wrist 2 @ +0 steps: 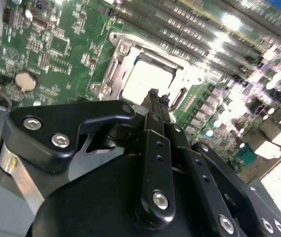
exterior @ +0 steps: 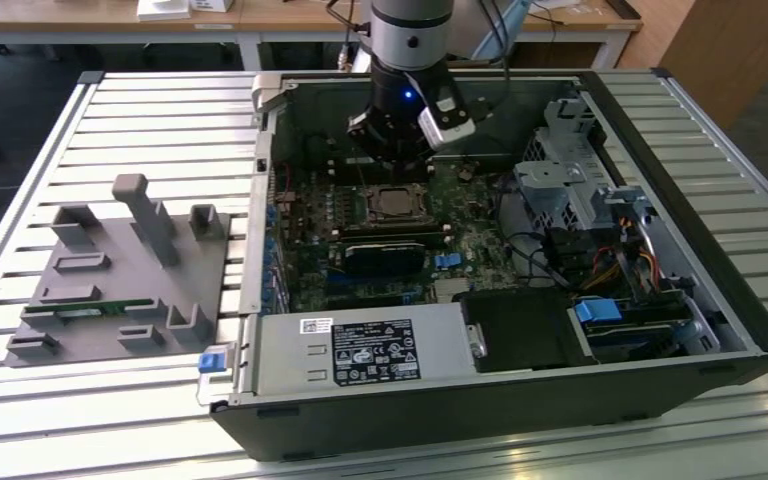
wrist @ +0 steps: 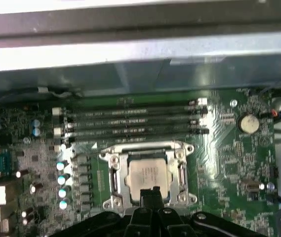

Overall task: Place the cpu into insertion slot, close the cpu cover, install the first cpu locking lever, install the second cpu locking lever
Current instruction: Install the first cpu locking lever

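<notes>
Fingers (wrist 2: 153, 106) pressed together, the black gripper (wrist 2: 157, 97) hangs by the thin silvery cpu cover (wrist: 145, 147), seemingly closed over the grey square cpu (wrist: 149, 173); the locking step in hand needs precise hooking.

A robotics lab or workshop: an open PC case (exterior: 491, 425), its cpu (exterior: 391, 203) bared, lies on a slatted metal bench (exterior: 157, 130) under a robot arm (exterior: 411, 40); a grey fixture block (exterior: 104, 290) sits at the exterior view's left, wooden desks (exterior: 304, 18) along the top edge.
</notes>
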{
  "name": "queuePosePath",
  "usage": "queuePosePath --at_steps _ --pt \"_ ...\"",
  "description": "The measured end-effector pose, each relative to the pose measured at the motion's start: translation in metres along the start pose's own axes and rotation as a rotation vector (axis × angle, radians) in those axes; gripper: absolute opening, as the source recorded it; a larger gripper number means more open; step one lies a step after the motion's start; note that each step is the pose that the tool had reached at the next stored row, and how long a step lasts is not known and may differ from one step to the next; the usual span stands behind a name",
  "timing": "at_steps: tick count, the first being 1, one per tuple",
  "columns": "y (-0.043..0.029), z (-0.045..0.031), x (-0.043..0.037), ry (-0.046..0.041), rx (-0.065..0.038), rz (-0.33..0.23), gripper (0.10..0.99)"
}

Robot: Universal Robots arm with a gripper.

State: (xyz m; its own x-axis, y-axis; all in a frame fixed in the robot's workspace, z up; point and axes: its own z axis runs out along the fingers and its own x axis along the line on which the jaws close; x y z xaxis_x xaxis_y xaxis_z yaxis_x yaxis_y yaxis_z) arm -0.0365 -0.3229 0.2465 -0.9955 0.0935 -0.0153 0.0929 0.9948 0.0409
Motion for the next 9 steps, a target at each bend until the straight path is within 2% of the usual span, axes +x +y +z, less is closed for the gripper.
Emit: queuePosePath --at_steps 1,3,4,9 --pt "0.0000 0.0001 0.0000 0.0016 -0.017 0.000 0.106" --pt "-0.0001 0.0003 0.0001 0.0037 -0.039 -0.002 0.106" --pt "-0.0002 0.0005 0.0003 0.0042 -0.043 -0.004 0.106" --pt "-0.0010 0.0006 0.0090 0.0045 -0.043 -0.008 0.106"
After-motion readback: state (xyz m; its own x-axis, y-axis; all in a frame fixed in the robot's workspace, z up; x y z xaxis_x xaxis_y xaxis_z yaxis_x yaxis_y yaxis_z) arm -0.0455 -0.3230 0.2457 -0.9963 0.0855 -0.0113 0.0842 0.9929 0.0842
